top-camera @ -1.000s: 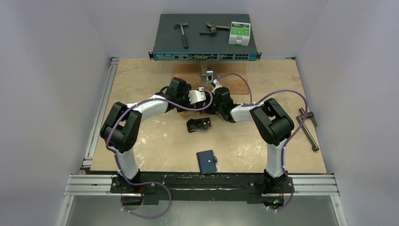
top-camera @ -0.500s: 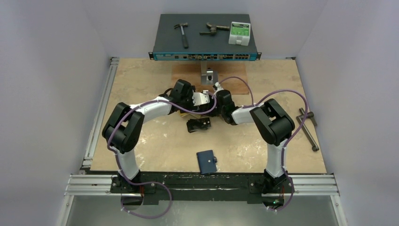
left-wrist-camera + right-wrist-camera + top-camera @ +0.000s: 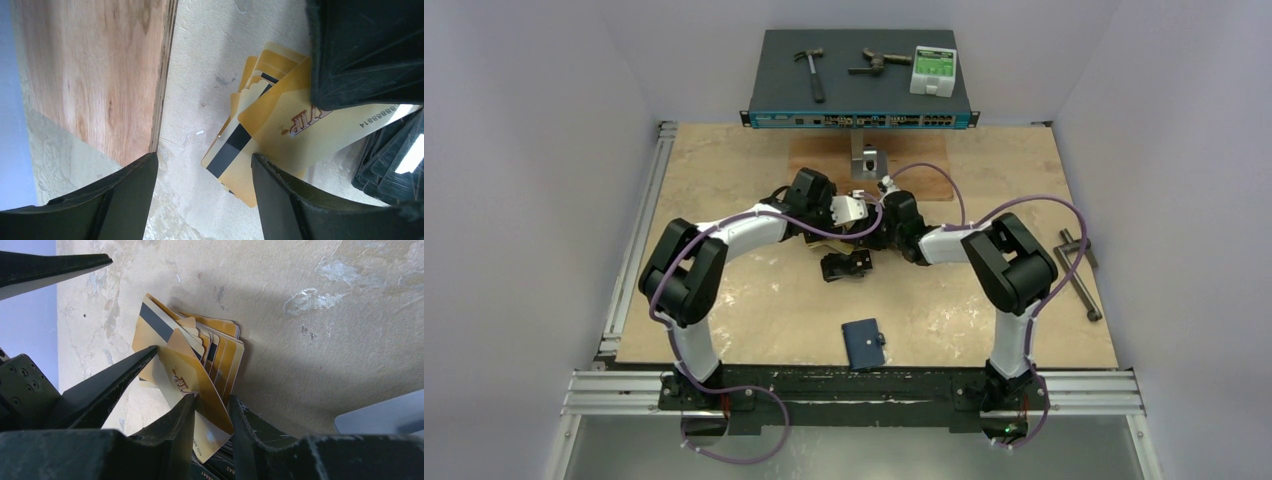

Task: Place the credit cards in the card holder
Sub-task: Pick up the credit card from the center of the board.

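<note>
Gold credit cards lay fanned mid-worktop. The right hand pinched the top card, and the left hand hung open above. A slow, level lift should shed neighbours before carrying it to the card holder by the near edge.

Right hand closed, now pinching gold card.

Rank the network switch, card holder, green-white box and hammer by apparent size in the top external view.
1. network switch
2. card holder and green-white box: too alike to rank
3. hammer, far slimmer
</note>
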Robot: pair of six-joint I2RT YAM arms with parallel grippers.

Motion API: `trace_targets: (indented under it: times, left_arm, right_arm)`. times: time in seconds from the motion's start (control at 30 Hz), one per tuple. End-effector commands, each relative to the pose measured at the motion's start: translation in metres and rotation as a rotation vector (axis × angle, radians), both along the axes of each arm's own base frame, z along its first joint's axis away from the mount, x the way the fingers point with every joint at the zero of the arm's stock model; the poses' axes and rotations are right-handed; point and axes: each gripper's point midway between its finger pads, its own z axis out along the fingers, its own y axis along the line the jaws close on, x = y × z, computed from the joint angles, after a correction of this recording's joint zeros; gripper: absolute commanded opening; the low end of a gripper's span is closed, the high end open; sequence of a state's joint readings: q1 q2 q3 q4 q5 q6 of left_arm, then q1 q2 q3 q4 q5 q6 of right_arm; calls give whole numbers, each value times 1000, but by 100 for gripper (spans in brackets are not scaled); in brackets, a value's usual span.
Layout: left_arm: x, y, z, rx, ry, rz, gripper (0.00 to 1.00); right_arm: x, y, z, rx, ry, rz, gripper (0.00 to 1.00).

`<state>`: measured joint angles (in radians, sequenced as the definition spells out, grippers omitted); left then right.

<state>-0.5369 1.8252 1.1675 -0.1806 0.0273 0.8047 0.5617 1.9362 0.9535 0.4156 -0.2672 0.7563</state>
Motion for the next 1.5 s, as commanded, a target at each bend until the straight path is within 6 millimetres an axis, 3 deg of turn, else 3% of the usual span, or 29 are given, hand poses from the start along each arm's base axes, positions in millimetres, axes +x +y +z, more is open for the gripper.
trace_targets:
  times: [0.0, 0.2, 0.47, 0.87, 1.1, 1.33, 1.47]
  left_arm:
    - [2, 9, -15, 53, 42, 17, 68]
    - [-2, 13, -21, 66, 58, 16, 67]
    - [-3, 18, -23, 70, 86, 38, 66]
    - [-1, 31, -23, 63, 94, 73, 65]
    - [-1, 31, -21, 48, 95, 81, 65]
    - [-9, 27, 12, -18, 84, 82, 67]
    - [-29, 24, 37, -67, 127, 62, 68]
  right_arm:
    - [-14, -20, -18, -120, 35, -8, 29]
    - [-14, -22, -12, -128, 28, -12, 28]
    - [-10, -18, -8, -123, 33, 0, 5]
    - [-1, -28, 36, -107, -58, -2, 0]
    - [4, -35, 51, -116, -80, -5, 0]
    - [1, -40, 82, -97, -134, 27, 0]
    - [-6, -34, 103, -67, -163, 84, 0]
